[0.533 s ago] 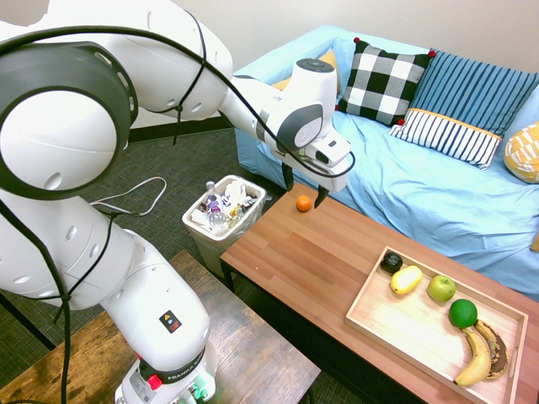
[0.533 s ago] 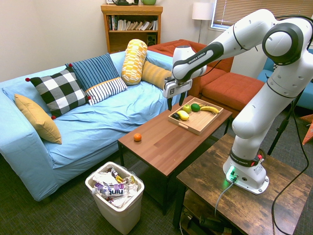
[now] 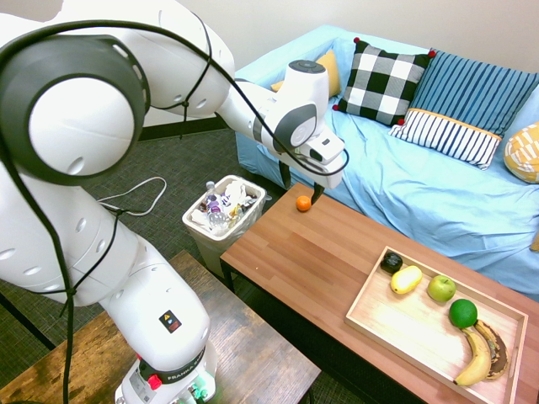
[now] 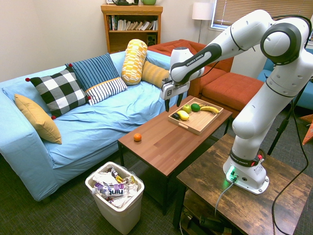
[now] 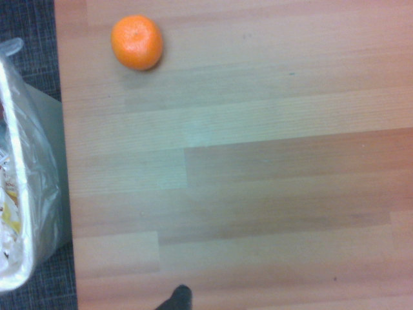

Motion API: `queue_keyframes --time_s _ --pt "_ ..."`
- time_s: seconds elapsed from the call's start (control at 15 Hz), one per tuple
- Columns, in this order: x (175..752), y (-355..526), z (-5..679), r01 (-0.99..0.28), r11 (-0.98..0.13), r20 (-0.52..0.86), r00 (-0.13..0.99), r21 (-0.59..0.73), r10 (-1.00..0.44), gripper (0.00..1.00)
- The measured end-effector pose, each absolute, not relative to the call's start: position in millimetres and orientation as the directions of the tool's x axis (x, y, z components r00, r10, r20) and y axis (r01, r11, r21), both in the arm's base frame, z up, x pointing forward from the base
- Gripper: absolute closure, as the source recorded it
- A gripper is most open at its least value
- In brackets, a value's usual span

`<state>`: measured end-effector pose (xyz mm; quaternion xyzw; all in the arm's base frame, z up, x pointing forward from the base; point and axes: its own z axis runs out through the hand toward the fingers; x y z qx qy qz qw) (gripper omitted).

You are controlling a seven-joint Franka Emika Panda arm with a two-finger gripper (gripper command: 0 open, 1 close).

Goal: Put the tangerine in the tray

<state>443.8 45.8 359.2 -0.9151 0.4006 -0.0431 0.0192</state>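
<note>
The tangerine (image 3: 303, 203) (image 4: 137, 137) (image 5: 136, 42) is a small orange fruit lying on the brown table near its corner, at the end by the waste bin. My gripper (image 3: 301, 187) (image 4: 172, 104) hangs open and empty well above the tabletop, with the fruit lying free below it. In the second exterior view it hovers between the fruit and the tray. The light-wood tray (image 3: 402, 326) (image 4: 194, 129) rests at the table's other end.
In the tray lie a lemon (image 3: 406, 279), a green apple (image 3: 440, 288), a lime (image 3: 462, 313), a banana (image 3: 477, 357) and a small dark item (image 3: 391, 262). A white waste bin (image 3: 224, 215) (image 5: 22, 194) stands by the table's end. A blue sofa (image 3: 421, 181) runs behind.
The gripper has shifted slightly along the table toward the tangerine's end, still open. The tangerine and the tray have not moved.
</note>
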Motion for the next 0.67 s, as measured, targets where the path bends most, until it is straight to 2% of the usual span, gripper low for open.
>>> queue_keyframes --time_s 0.67 --pt "557 123 231 -0.742 -0.671 0.042 0.670 -0.017 -0.741 0.00"
